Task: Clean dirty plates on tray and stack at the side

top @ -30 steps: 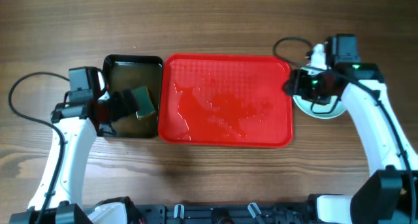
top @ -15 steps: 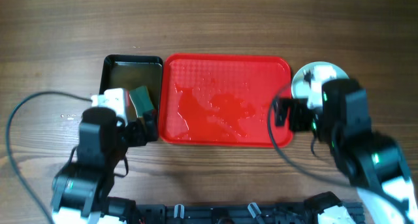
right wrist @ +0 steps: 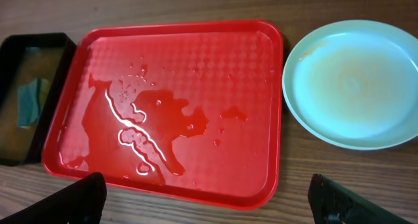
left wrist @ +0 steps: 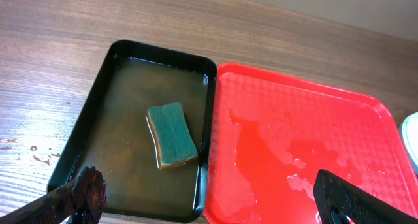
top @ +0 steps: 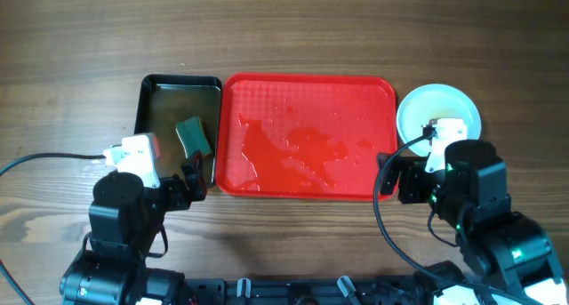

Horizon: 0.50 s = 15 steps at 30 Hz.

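Note:
The red tray (top: 307,90) lies mid-table, wet with puddles, with no plates on it; it also shows in the left wrist view (left wrist: 307,119) and the right wrist view (right wrist: 196,61). A pale mint plate (top: 436,107) sits on the wood just right of the tray, seen with a faint smear in the right wrist view (right wrist: 356,87); whether others lie under it I cannot tell. My left gripper (left wrist: 209,201) is open and empty, held above the near edge of the black tray. My right gripper (right wrist: 219,201) is open and empty above the red tray's near edge.
A black tray (top: 160,96) of murky water holds a green sponge (top: 193,137), left of the red tray; it also shows in the left wrist view (left wrist: 172,132). Both arm bases (top: 124,216) (top: 476,207) sit at the table's near edge.
Both arms have pulled back from the trays toward the near edge and risen. The right gripper has left the plate, which still lies beside the red tray.

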### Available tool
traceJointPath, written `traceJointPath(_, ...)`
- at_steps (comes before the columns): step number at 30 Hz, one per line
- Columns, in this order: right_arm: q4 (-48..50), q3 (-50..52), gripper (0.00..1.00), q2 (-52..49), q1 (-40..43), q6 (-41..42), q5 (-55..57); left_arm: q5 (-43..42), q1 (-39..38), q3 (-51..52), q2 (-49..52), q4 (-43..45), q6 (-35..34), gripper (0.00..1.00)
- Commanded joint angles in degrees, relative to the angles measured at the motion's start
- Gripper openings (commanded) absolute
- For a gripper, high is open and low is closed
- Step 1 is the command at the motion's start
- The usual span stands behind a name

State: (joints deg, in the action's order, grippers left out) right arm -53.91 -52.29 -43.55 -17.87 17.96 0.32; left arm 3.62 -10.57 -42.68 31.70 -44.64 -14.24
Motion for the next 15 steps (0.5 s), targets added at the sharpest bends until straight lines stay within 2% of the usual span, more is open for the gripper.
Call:
traceJointPath(1, 0.3, 0.5, 0.99, -1.1, -0.3, 0.4, 1.4, 1.0, -0.3, 0.4, 0.2, 0.0, 0.3, 1.0)
traceJointPath(5, -2.1, 1.3, 1.0, 3.4, 0.1, -1.6, 2.7, 1.0, -0.3, 0.4, 0.2, 0.0, 0.3, 1.0)
traceJointPath(7, 6.0, 5.2, 1.0, 8.7, 1.9, -7.3, 0.7, 1.0, -0.3, 0.4, 0.2, 0.0, 0.3, 1.0)
traceJointPath(9, 18.1, 12.1, 0.99, 15.1, 4.6, -13.1, -3.8, 1.0, -0.3, 0.4, 0.2, 0.0, 0.3, 1.0)
traceJointPath(13, 35.6, 25.3, 0.99, 27.7, 9.0, -11.8, -5.7, 1.0, -0.3, 0.4, 0.2, 0.0, 0.3, 1.0)
traceJointPath(15, 40.7, 28.7, 0.99, 31.9, 10.6, -11.9, -5.7, 1.0, -0.3, 0.4, 0.2, 0.0, 0.3, 1.0)
